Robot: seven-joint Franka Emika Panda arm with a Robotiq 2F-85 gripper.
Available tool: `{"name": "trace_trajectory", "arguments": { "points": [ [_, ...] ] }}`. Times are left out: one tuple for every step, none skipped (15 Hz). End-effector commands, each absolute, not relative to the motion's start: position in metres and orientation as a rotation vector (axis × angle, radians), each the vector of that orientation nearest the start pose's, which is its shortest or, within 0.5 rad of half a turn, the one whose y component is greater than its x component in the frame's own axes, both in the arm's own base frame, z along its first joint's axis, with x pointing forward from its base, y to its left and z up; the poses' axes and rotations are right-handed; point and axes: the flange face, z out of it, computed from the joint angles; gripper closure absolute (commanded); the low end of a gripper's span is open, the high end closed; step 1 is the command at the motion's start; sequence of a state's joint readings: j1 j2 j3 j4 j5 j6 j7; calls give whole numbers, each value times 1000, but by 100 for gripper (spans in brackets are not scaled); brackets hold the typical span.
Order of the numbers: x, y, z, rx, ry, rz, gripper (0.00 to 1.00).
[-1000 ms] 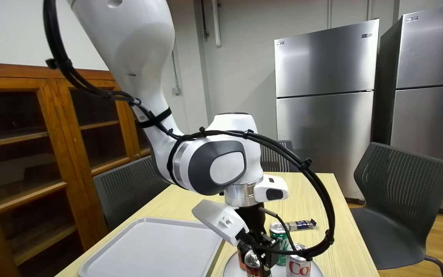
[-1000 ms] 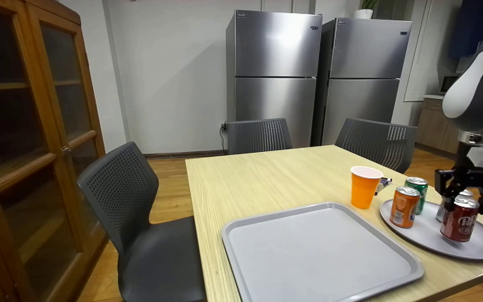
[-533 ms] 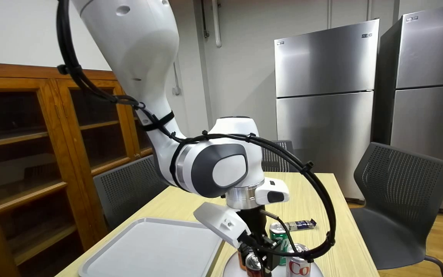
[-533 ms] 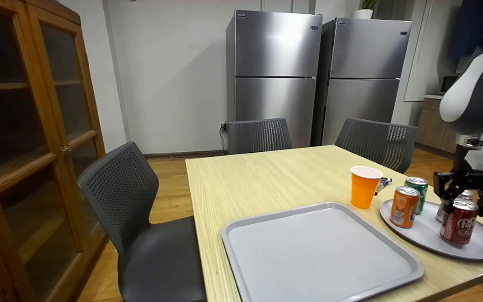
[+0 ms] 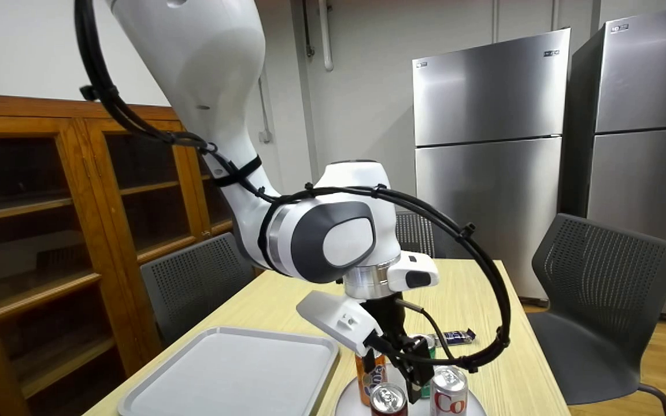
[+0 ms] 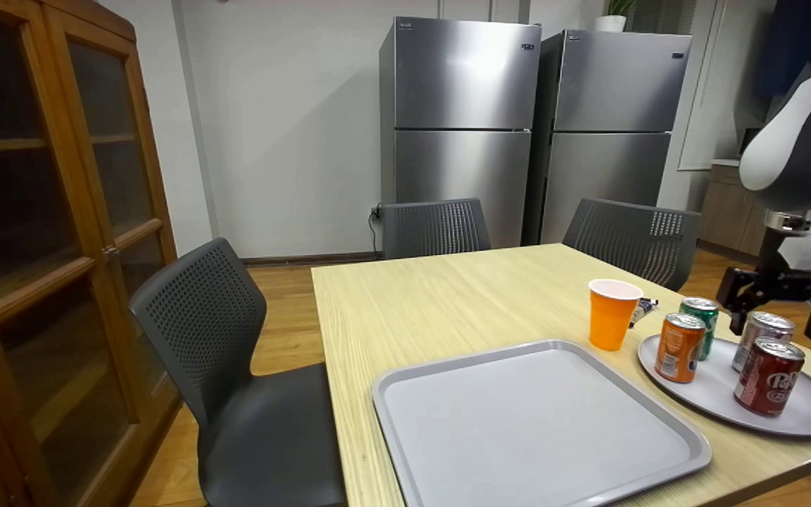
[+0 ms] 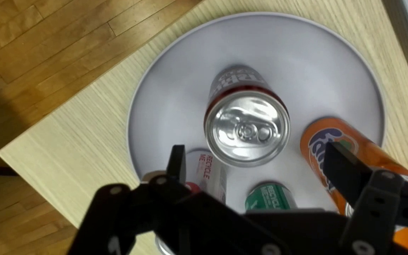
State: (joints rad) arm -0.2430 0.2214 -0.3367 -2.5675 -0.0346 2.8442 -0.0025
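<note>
Gripper (image 6: 776,328) is lifting clear, right side of an exterior view, fingers (image 7: 344,170) spread and empty, so I'm leaving the dark-red can (image 6: 769,379) standing on the plate (image 6: 709,386).

Red can (image 6: 770,378): "23"; slvr can (image 5: 449,392): "Co", "RECYCLE ME".

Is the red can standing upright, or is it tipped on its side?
Upright: in an exterior view the red can stands on the plate with its silver top facing up.
</note>
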Motion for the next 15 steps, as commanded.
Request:
{"name": "trace_trajectory", "arguments": {
  "points": [
    [380,-251,233,-3133,834,-185,0],
    [381,-250,242,-3140,821,-219,0],
    [382,-249,250,-3149,801,-249,0],
    [383,-247,258,-3159,777,-279,0],
    [384,-244,267,-3169,750,-308,0],
    [386,-240,274,-3177,726,-332,0],
    [387,-235,282,-3187,701,-355,0],
    [389,-229,288,-3196,674,-377,0],
    [390,-222,294,-3204,645,-400,0],
    [392,-215,300,-3210,618,-420,0],
    [394,-207,305,-3217,592,-438,0],
    [397,-197,310,-3222,563,-454,0],
    [400,-187,314,-3226,534,-472,0],
    [404,-175,318,-3225,518,-490,0],
    [408,-164,322,-3226,508,-495,0]
  ]
}}
